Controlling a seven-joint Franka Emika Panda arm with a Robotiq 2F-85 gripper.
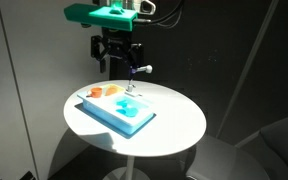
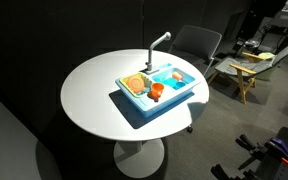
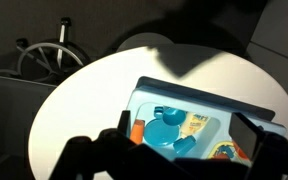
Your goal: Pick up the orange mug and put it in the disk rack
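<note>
**A:** Exterior view with the arm: what is the gripper doing?

**B:** It hangs above the far side of the tabletop, jaws spread, holding nothing. One orange mug sits in the one sink unit, just left of the disk rack at its left end.

**A:** And in an exterior view without the arm?

**B:** The orange mug stands in the sink unit, next to the disk rack. One other orange piece lies on the disk rack.

**A:** Wrist view?

**B:** Its fingers are wide apart over the sink unit. Two orange patches show; I cannot tell which is the mug.

**A:** Risks?

**B:** I'd judge three. The mug is tiny, so an off-centre pinch could tip it. Two orange pieces invite grabbing the wrong one. A careless descent could knock the faucet.
</note>
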